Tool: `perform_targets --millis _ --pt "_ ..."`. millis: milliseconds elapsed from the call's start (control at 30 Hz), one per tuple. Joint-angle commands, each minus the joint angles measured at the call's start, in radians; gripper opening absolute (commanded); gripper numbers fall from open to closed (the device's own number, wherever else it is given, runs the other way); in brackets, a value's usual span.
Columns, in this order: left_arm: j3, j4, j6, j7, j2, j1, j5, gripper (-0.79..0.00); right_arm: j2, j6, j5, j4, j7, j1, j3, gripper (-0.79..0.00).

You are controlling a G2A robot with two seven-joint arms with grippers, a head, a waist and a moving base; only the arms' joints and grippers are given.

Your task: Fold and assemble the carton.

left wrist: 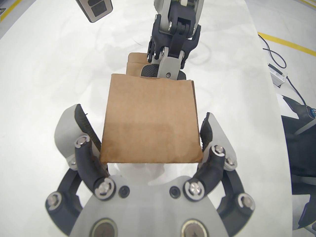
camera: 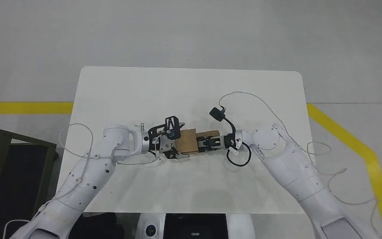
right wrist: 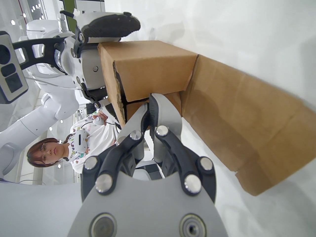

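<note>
Ok so, left gripper (left wrist: 144,112): fingers (left wrist: 84,127) spread, hugging sides of carton (camera: 188,140) mid-bench (camera: 119,89). Right gripper (right wrist: 149,102): fingers pressed together, pinching wall at carton's right end. Guessing uneven pull could crush or tear cardboard. Carton inside hidden; long flap (right wrist: 234,124) lying open.

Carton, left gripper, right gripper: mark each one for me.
carton (right wrist: 153,67): right wrist view, on a flat outer panel.
left gripper (left wrist: 145,122): left wrist view, midway between its fingertips.
right gripper (right wrist: 149,107): right wrist view, midway between its fingertips.
</note>
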Motion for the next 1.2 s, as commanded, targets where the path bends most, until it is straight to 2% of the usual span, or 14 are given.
perform_targets --millis 0,333,633,700,933,1033,1167 --pt "-0.001 0.0 0.0 -0.001 0.0 0.001 -0.002 0.0 -0.003 -0.003 0.003 0.007 -0.001 0.005 -0.005 -0.785" --pt "-0.004 0.0 -0.002 -0.002 0.0 0.003 -0.004 0.0 -0.012 -0.035 0.022 0.038 -0.021 0.018 -0.012 -0.785" --pt "-0.01 -0.003 0.002 -0.001 0.001 0.01 -0.005 0.0 0.028 0.008 -0.018 -0.025 0.003 -0.031 0.101 -0.785" --pt "-0.011 -0.004 0.001 -0.001 0.002 0.011 -0.005 0.0 0.041 0.024 -0.038 -0.052 0.014 -0.051 0.136 -0.73" --pt "-0.019 -0.008 0.004 -0.001 0.003 0.015 -0.007 0.0 0.079 0.068 -0.114 -0.129 0.049 -0.111 0.242 -0.61" --pt "-0.022 -0.009 0.006 -0.004 0.004 0.018 -0.009 0.0 0.088 0.07 -0.14 -0.141 0.065 -0.124 0.257 -0.536" --pt "-0.024 -0.012 0.006 -0.005 0.004 0.021 -0.01 0.0 0.089 0.054 -0.15 -0.131 0.06 -0.124 0.25 -0.496"
